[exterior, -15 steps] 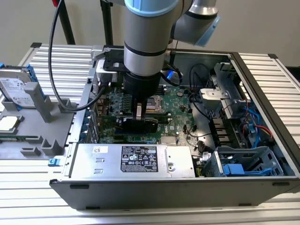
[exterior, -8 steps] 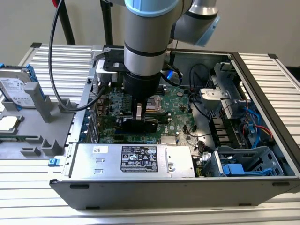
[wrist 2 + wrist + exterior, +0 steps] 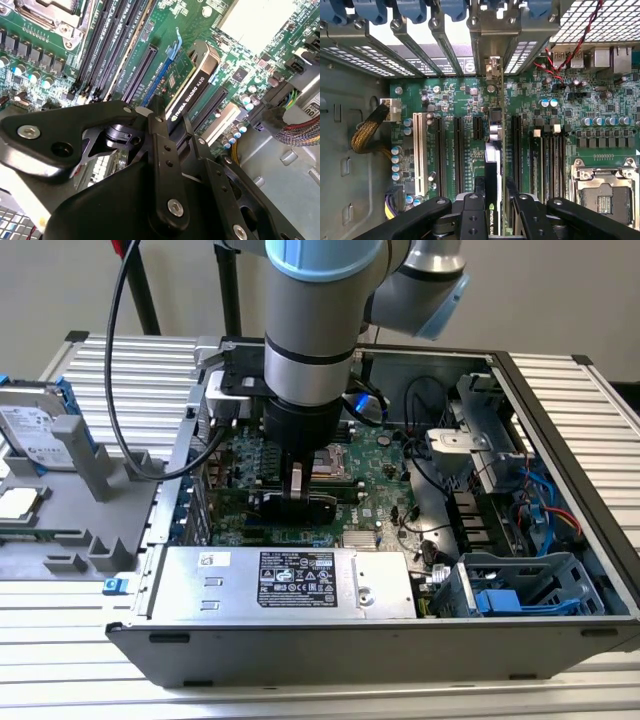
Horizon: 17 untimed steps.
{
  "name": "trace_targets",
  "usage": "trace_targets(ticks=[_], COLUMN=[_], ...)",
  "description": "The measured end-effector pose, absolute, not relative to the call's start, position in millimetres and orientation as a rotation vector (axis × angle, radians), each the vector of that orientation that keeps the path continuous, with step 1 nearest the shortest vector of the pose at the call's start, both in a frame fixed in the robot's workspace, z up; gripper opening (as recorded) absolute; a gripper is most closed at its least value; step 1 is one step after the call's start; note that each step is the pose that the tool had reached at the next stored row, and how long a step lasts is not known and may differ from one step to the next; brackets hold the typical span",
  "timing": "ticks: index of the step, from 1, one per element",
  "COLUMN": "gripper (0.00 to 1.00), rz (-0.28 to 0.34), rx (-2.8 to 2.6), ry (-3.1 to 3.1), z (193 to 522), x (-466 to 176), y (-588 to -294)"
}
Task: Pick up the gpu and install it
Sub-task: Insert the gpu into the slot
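Ribbed metal surface (image 3: pixel 70 615), pale grey, slats running across. Open computer case (image 3: pixel 400 635) lies on its side directly on it, toward the exterior view's right. Grey fixture tray (image 3: pixel 75 530) sits on the surface at the exterior view's left, just beside the case, carrying a silver hard drive (image 3: pixel 35 430) with blue rails.

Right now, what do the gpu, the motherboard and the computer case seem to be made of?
The gpu, held on edge between the end effector fingers, looks like a green circuit board with a black, likely plastic, cooler shroud. The motherboard is glossy green laminate with black plastic slots. The computer case appears to be bare grey sheet metal with a dull shine.
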<state>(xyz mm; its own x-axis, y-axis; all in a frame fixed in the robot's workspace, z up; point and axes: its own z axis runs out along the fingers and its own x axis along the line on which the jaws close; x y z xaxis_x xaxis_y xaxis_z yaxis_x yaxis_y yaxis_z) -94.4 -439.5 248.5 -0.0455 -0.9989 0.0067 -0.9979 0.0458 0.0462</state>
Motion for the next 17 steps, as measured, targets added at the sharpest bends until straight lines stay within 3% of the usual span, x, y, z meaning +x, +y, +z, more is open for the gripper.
trace_targets(ticks=[17], gripper=[0.00], rz=[-0.049], rx=[2.143], ry=[-2.243], z=[248.1], x=[-96.8], y=[-439.6])
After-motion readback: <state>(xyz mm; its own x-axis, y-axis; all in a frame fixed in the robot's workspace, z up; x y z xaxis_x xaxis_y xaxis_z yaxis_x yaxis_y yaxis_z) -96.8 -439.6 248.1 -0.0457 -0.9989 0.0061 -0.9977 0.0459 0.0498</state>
